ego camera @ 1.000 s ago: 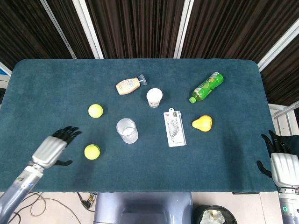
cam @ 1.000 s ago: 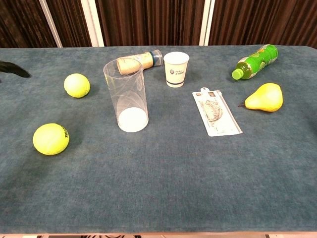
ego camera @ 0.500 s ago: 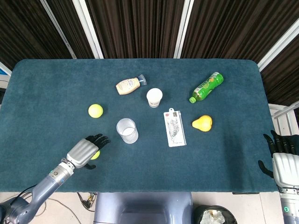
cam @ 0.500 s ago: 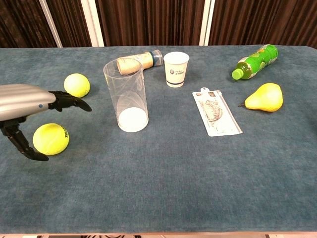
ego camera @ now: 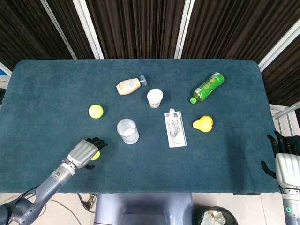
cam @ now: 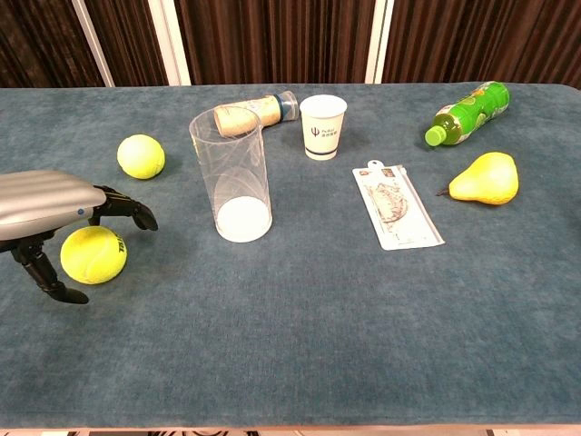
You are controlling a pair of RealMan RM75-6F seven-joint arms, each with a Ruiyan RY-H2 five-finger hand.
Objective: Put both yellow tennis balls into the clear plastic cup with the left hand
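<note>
Two yellow tennis balls lie left of the upright clear plastic cup [ego camera: 127, 131] [cam: 231, 177]. The far ball [ego camera: 95, 111] [cam: 141, 156] sits alone on the cloth. The near ball [ego camera: 96, 155] [cam: 93, 254] rests on the table under my left hand [ego camera: 84, 152] [cam: 45, 204]. That hand arches over it, fingers spread and curved past its top, thumb low on the near side. I cannot see firm contact with the ball. My right hand [ego camera: 285, 164] hangs off the table's right edge, holding nothing, fingers apart.
A lying mayonnaise bottle [ego camera: 129, 86] [cam: 254, 111] and a white paper cup [ego camera: 154, 98] [cam: 323, 127] stand behind the clear cup. To its right are a flat packet [ego camera: 175, 129] [cam: 397, 205], a yellow pear [ego camera: 203, 123] [cam: 484, 178] and a lying green bottle [ego camera: 207, 87] [cam: 468, 112].
My left hand has swung right from the table's left side to cover the near ball, then sunk lower with its fingers curving down. The right hand has barely moved.
</note>
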